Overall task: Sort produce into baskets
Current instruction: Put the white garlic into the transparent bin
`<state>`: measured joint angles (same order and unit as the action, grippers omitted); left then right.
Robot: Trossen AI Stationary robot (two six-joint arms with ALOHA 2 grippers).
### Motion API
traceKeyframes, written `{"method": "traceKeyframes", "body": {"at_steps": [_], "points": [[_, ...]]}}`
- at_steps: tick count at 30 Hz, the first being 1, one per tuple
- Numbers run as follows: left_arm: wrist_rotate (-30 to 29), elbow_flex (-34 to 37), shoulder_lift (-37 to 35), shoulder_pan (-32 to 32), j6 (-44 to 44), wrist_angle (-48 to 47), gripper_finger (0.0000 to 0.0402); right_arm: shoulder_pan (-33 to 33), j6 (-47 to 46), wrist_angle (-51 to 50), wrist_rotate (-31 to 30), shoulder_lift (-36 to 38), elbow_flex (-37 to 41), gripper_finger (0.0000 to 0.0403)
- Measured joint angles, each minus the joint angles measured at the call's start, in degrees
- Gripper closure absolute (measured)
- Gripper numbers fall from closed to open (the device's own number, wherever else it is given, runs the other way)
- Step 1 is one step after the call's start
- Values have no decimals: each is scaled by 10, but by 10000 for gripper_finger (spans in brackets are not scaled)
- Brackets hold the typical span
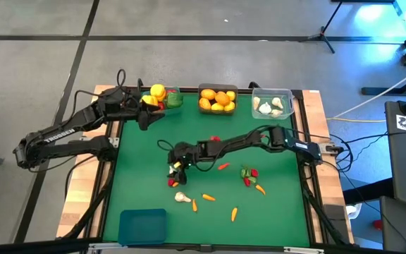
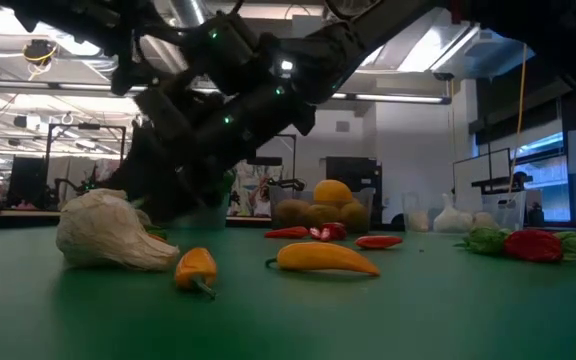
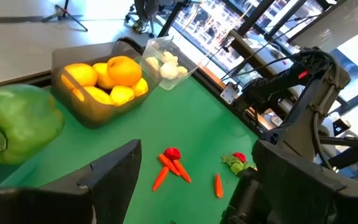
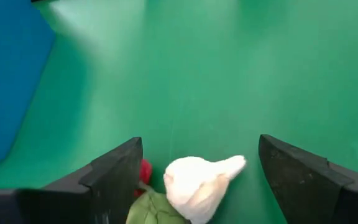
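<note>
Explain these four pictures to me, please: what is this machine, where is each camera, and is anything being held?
Two dark robot arms work at a green table. One camera looks straight down, one sits at table height, one rides on each wrist. The left gripper is open and empty beside the bin of peppers. The right gripper is open over a white garlic bulb, not holding it. Loose chillies and peppers lie around; bins of oranges and lemons and garlic line the far edge, and a blue bin sits near.

Left tool (image 1: 144, 120) held at far left of table, fingers (image 3: 114, 171) spread apart, empty. Right tool (image 1: 177, 164) reached to the middle, low, fingers (image 4: 117, 165) wide, apparently gripping nothing.
</note>
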<state>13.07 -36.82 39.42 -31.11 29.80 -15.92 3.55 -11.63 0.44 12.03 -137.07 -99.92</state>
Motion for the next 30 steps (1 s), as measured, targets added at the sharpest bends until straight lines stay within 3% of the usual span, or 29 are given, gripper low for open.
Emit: {"method": "traceKeyframes", "body": {"at_steps": [11, 24, 30], "points": [[0, 0, 0, 0, -1, -19, 93, 3, -24, -37, -33, -17, -2, 99], [0, 0, 0, 0, 1, -19, 93, 1, -39, -38, -39, -16, -1, 268], [0, 0, 0, 0, 1, -19, 93, -3, -33, -81, -33, -10, -30, 290]]}}
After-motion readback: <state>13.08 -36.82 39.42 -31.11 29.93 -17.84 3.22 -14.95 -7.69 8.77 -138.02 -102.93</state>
